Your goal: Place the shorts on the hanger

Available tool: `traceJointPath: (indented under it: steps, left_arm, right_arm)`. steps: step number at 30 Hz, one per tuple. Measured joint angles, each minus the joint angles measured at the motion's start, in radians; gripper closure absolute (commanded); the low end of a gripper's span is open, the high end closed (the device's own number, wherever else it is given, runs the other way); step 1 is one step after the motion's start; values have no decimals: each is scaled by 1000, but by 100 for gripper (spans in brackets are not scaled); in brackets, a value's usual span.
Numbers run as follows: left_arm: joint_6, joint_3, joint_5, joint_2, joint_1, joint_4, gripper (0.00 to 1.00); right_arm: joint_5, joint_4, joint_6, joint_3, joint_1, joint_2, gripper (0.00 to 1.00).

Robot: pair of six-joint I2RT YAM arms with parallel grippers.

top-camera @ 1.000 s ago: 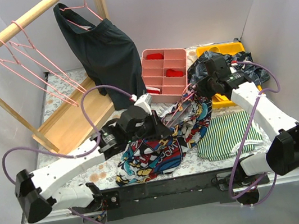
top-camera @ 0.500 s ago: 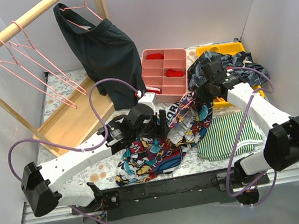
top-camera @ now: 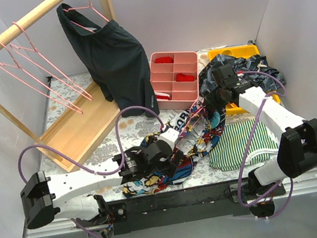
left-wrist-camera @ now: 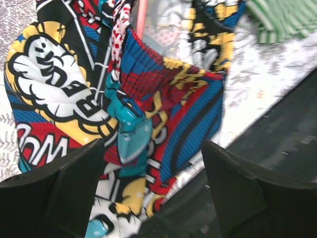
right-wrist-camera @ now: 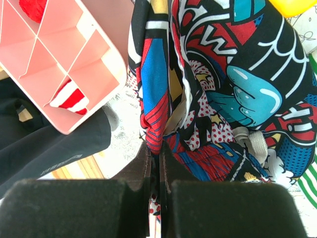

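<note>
The comic-print shorts (top-camera: 154,171) lie bunched on the table between the arms, one edge lifted toward the right. My right gripper (top-camera: 212,103) is shut on that lifted edge; in the right wrist view its fingertips (right-wrist-camera: 156,153) pinch a red-and-blue fold of the shorts (right-wrist-camera: 218,99). My left gripper (top-camera: 173,153) hangs low over the shorts (left-wrist-camera: 143,99), jaws wide open, cloth below the gap (left-wrist-camera: 153,191) but not held. A thin pink bar (left-wrist-camera: 142,12), apparently hanger wire, shows among the cloth. Pink hangers (top-camera: 29,64) hang on the wooden rail.
Black shorts (top-camera: 116,59) hang on a pink hanger at the rail's far end. A pink compartment tray (top-camera: 175,77), a yellow tray (top-camera: 234,52), a dark patterned garment (top-camera: 263,75) and a green striped cloth (top-camera: 240,142) surround the shorts. The rack's wooden base (top-camera: 81,128) lies left.
My left gripper opened and let go of the shorts, then dropped back toward the near edge. The cloth sagged onto the table. The right gripper kept its hold.
</note>
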Motion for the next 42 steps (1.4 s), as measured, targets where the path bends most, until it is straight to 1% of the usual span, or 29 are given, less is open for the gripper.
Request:
traceJointPath:
  steps: [4, 6, 10, 11, 13, 15, 17, 18, 20, 21, 22, 27, 28, 29, 30, 31, 32, 33, 35, 36, 38, 39, 41, 42]
  left_arm:
    - [54, -45, -79, 34, -15, 89, 19]
    - [89, -62, -121, 41, -15, 163, 19]
    - [183, -124, -194, 55, -15, 365, 19]
    - [214, -150, -202, 60, -15, 431, 20]
    - [251, -188, -200, 64, -15, 504, 23]
    - [276, -220, -188, 64, -15, 568, 31]
    - [290, -244, -171, 64, -15, 622, 43]
    - [296, -256, -159, 62, -15, 651, 56]
    - [300, -278, -132, 53, -14, 698, 71]
    - [306, -285, -118, 49, -15, 717, 92]
    - [311, -287, -103, 48, -15, 731, 100]
    - [290, -268, -76, 52, -13, 733, 100]
    - [280, -268, -71, 52, -11, 732, 87]
    - [271, -268, -65, 50, -10, 732, 79]
    - [262, -268, -61, 46, -8, 730, 77]
    - [254, -269, -56, 38, -8, 728, 94]
    - [244, -271, -51, 24, -8, 729, 100]
    - [236, -274, -47, -3, -8, 729, 100]
    - [219, -275, -43, -55, -8, 723, 100]
    - [216, -275, -39, -82, -8, 723, 100]
    - [209, -275, -38, -134, -7, 720, 100]
    - [204, -275, -38, -161, -7, 718, 100]
    - [194, -275, -39, -212, -5, 707, 100]
    - [189, -274, -39, -230, -5, 702, 100]
  right_arm:
    - [-3, 0, -6, 0, 0, 0, 99]
    - [-7, 0, -10, 0, 0, 0, 99]
    - [-17, -1, -20, 0, 0, 0, 99]
    - [-18, -1, -21, 0, 0, 0, 99]
    - [-20, -2, -25, 0, 0, 0, 99]
    - [-22, -3, -29, 0, 0, 0, 99]
    - [-24, -4, -36, 0, 0, 0, 99]
    - [-26, -4, -40, 0, 0, 0, 99]
    - [-30, -4, -43, 0, 0, -1, 99]
    - [-36, -4, -47, 0, 0, -1, 99]
    - [-41, -4, -49, 0, 0, -2, 99]
    - [-67, 4, -89, 0, -10, -3, 99]
    - [-72, 5, -95, 0, -13, -5, 99]
    - [-77, 6, -104, 1, -13, -6, 99]
    - [-85, 10, -117, 2, -13, -7, 96]
    - [-98, 15, -130, 5, -13, -9, 94]
    - [-113, 18, -145, 8, -12, -11, 91]
    - [-125, 22, -159, 11, -11, -14, 83]
    - [-144, 29, -182, 18, -10, -21, 75]
    - [-153, 36, -196, 21, -10, -29, 65]
    - [-169, 49, -231, 21, -10, -51, 56]
    - [-176, 55, -253, 21, -10, -62, 48]
    - [-188, 69, -295, 21, -10, -80, 39]
    - [-191, 71, -314, 26, -10, -85, 29]
